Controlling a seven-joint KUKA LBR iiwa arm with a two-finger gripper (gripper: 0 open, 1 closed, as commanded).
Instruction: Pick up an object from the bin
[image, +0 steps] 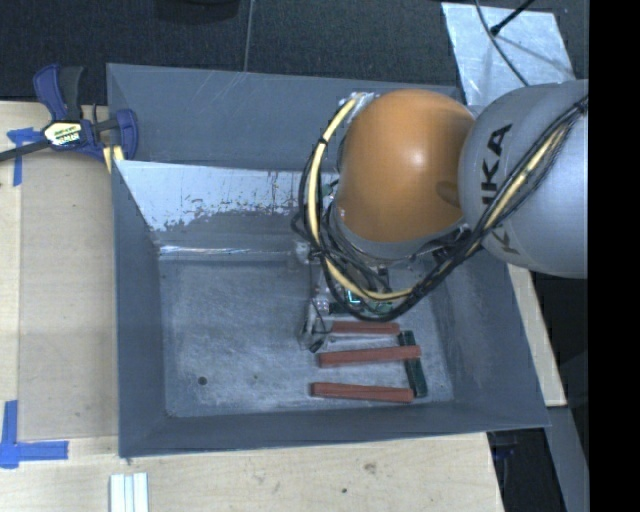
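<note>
My gripper (318, 328) is down near the bin floor, right of the middle, under the arm's orange cover. Just in front of it lies a thing of three reddish-brown bars (365, 354) lying flat, side by side and pointing left. A dark green cross piece (412, 367) seems to join them at their right ends. The gripper's tip is at the left end of the top bar (362, 327) and looks as if it touches it. The lowest bar (360, 392) lies near the bin's front wall.
The arm with its cover and cables hangs over the bin's back right part and hides what is beneath it. A small dark speck (203, 380) lies on the floor at the left front.
</note>
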